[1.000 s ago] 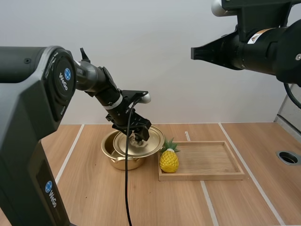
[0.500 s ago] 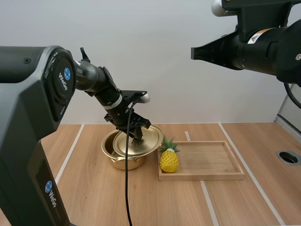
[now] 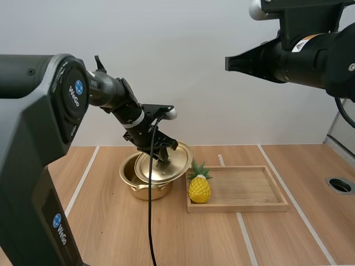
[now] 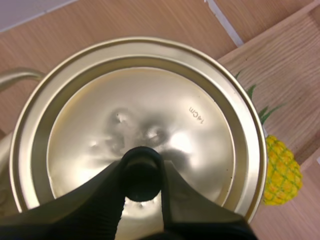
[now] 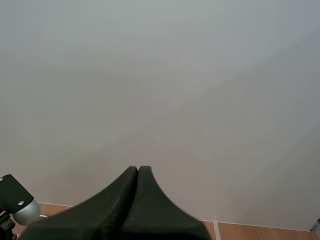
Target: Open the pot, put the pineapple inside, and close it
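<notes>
High view: the left gripper [image 3: 162, 157] reaches down over a gold pot [image 3: 138, 182] on the wooden bench [image 3: 111, 233], its fingers pinched on the knob at the centre of the pot's lid [image 3: 173, 164]. The lid hangs tilted over the pot's 3 o'clock side, its low edge towards the pot and its high edge towards the tray, leaving the pot's mouth open at 9 o'clock. The pineapple [image 3: 199, 188] stands upright at the pot's 3 o'clock, just beside the lid's rim, at the near left corner of a wooden tray [image 3: 249, 188]. The right gripper [image 3: 230, 62] hangs high above the bench, well apart from the pot, at about 1 o'clock from it.

Left wrist view: the left gripper [image 4: 141, 172] has its two black fingers [image 4: 100, 200] closed narrowly on the dark knob [image 4: 141, 175] of the lid [image 4: 200, 125], which faces the camera. The pineapple [image 4: 281, 170] shows just past the lid's rim at 4 o'clock, on the tray [image 4: 280, 75]. A handle of the pot [image 4: 17, 76] pokes out at the lid's 10 o'clock.

Right wrist view: the right gripper [image 5: 137, 172] has its fingers pressed together into one dark wedge, holding nothing, before a plain pale wall [image 5: 160, 75].
</notes>
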Robot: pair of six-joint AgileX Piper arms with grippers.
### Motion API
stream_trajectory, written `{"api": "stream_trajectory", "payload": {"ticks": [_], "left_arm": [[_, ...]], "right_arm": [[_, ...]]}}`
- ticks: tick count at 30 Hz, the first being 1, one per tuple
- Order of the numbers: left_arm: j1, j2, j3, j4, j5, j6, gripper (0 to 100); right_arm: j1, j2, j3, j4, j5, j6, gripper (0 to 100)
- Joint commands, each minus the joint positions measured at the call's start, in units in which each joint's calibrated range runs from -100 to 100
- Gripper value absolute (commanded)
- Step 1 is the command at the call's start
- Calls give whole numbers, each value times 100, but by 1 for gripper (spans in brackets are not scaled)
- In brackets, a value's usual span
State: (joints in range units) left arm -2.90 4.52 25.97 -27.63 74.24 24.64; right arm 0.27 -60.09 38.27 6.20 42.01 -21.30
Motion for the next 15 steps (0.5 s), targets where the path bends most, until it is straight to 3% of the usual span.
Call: {"api": "stream_trajectory", "payload": {"ticks": [1,9,15], "left_arm": [[-14,-289,-11,-232,-927,47,0],[10,-856,-243,82,-1222,-402,0],[217,-1228,-884,58,-1062,-623,0]], "right_arm": [[-6,-16,-55,-141,24,-32,0],[-6,-16,-55,-141,24,-32,0],[-6,-16,-55,-141,49,-32,0]]}}
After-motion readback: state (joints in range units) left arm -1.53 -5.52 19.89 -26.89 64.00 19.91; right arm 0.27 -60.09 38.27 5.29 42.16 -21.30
